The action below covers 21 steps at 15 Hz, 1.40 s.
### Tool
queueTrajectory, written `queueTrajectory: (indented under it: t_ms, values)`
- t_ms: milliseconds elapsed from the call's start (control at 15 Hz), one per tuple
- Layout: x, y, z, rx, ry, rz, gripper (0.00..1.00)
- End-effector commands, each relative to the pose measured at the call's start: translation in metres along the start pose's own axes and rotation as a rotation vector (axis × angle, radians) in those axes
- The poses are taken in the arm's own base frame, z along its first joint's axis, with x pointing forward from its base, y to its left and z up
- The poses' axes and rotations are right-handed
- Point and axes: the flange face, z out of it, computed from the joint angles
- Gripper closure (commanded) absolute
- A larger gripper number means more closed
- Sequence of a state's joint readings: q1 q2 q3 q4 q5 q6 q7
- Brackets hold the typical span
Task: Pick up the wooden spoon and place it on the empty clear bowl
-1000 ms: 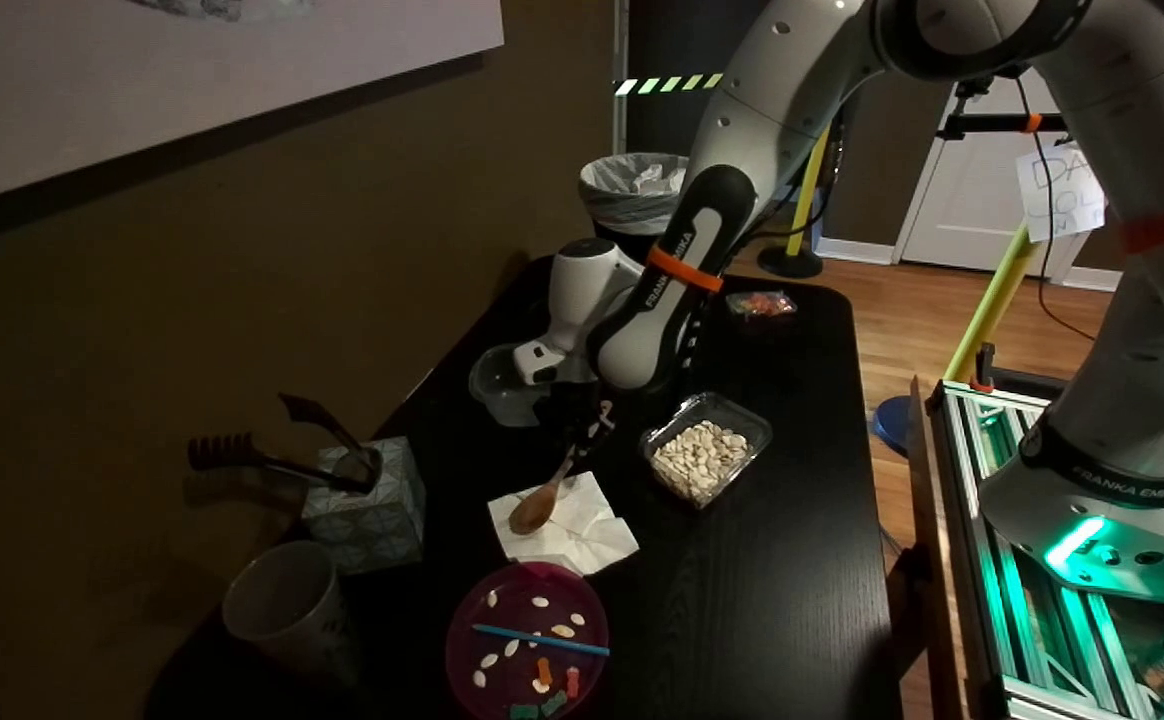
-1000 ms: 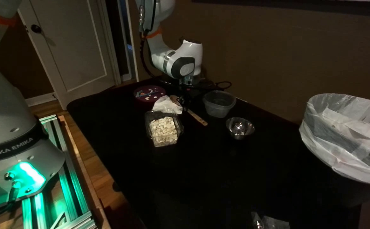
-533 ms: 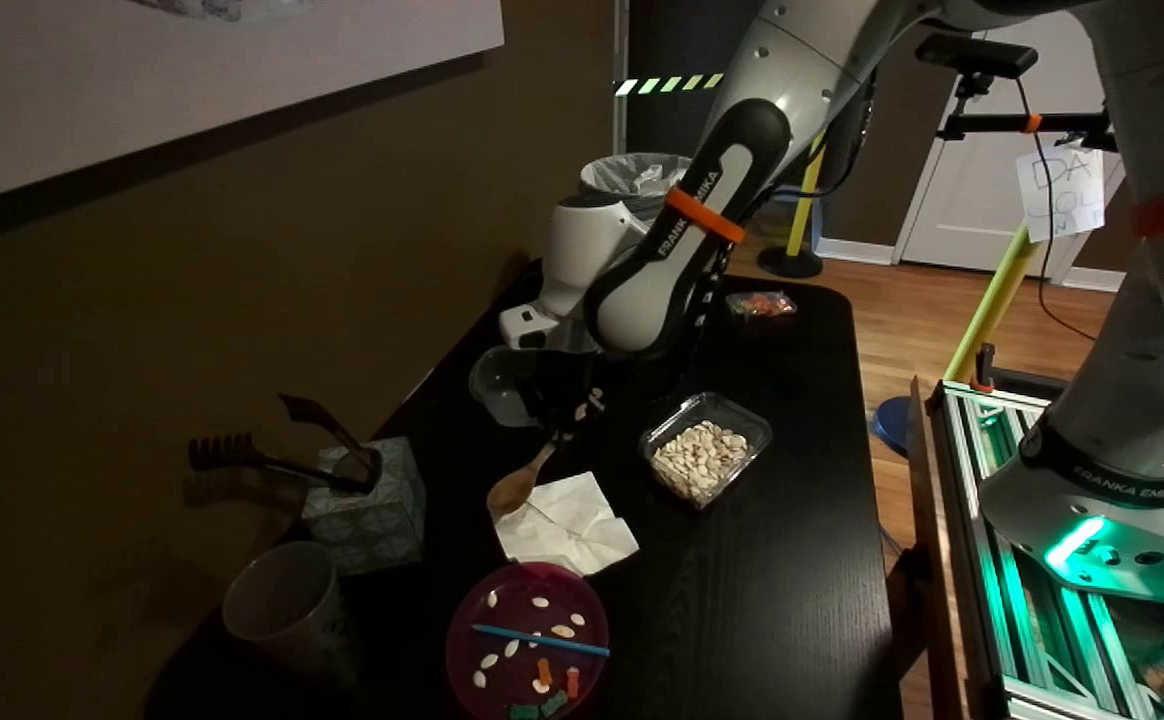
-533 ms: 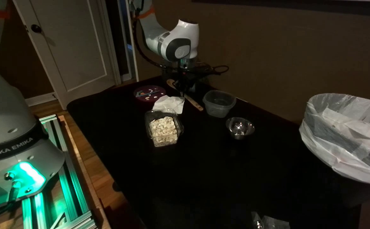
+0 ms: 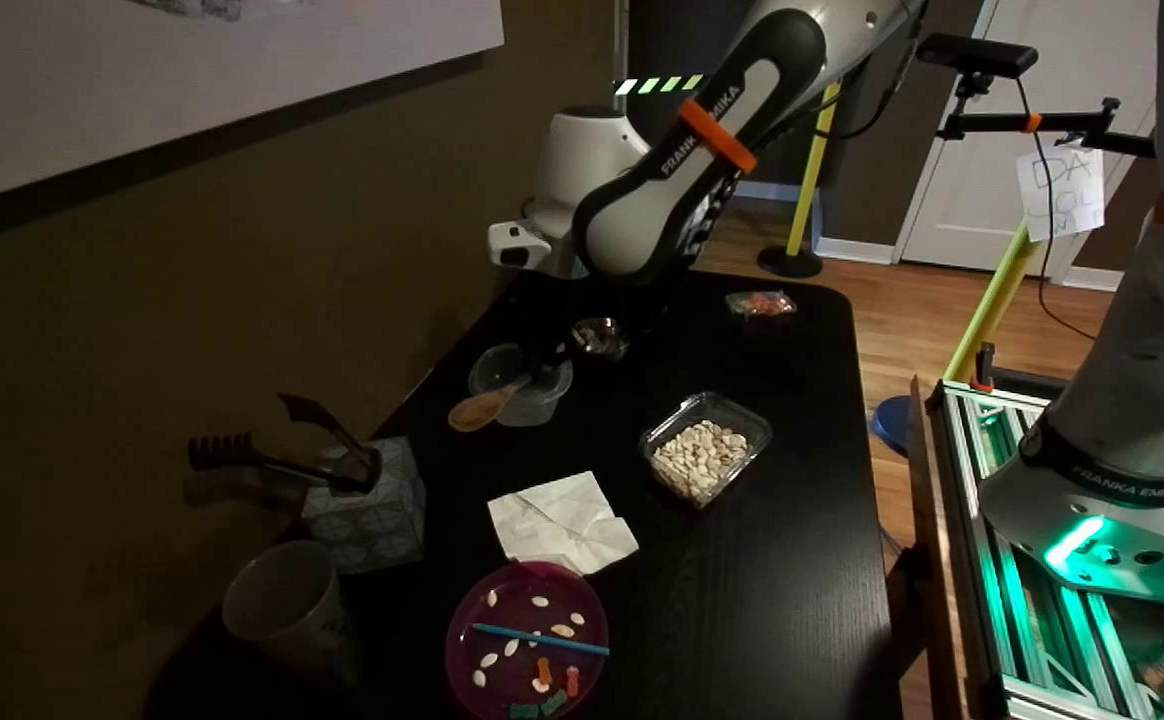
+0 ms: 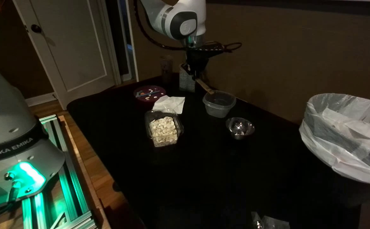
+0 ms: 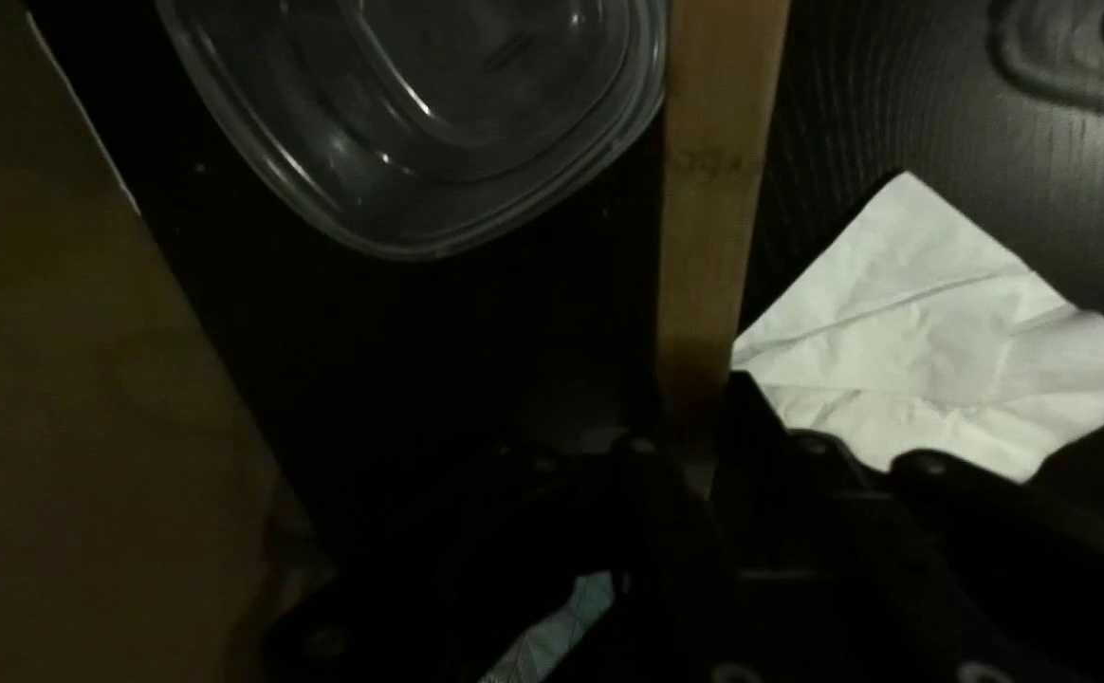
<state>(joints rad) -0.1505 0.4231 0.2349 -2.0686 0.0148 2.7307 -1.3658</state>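
Note:
My gripper [image 6: 195,77] is shut on the wooden spoon [image 5: 479,411] and holds it in the air above the table. In the wrist view the spoon's flat handle [image 7: 715,180] runs out from between the dark fingers. The handle also shows in an exterior view [image 6: 205,86], its end overlapping the rim of a clear plastic tub [image 6: 219,106]; there the head is hidden behind the gripper. The small round metal bowl [image 6: 240,128] stands beyond the tub and also shows in an exterior view [image 5: 600,340]. Bright marks show inside it; I cannot tell whether they are reflections.
A white napkin [image 5: 562,522] lies beside a clear tray [image 5: 757,428] of pale seeds. A purple plate [image 5: 532,575] holds seeds, a blue stick and candies. A tissue box [image 5: 367,520] with dark utensils and a cup [image 5: 282,600] stand along the wall. A lined bin [image 6: 318,152] stands beyond the table.
My gripper has risen and carried the spoon off the napkin, up and toward the wall side by the tub. The small bowl has come into view from behind the arm in an exterior view.

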Motion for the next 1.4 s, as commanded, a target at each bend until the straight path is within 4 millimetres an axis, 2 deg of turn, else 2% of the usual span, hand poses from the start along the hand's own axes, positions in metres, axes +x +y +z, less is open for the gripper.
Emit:
queueTrajectory:
  t_ms: [0,67,200,600,800,933,1133,1333]
  values:
    - [0.003,0.002,-0.003,0.006,0.033,-0.009,0.81]
    - [0.004,0.003,-0.005,0.008,0.051,-0.016,0.95]
    - [-0.003,0.016,-0.004,-0.05,0.044,0.06,0.95]
    - [-0.051,0.057,-0.001,-0.174,-0.055,0.244,0.95]
    - [-0.07,0.067,0.012,-0.171,-0.1,0.299,0.95]
    - [-0.074,0.069,0.027,-0.156,-0.104,0.32,0.95]
    - [-0.069,0.064,0.053,-0.124,-0.105,0.297,0.95]
    - [-0.066,0.065,0.068,-0.122,-0.146,0.252,0.95]
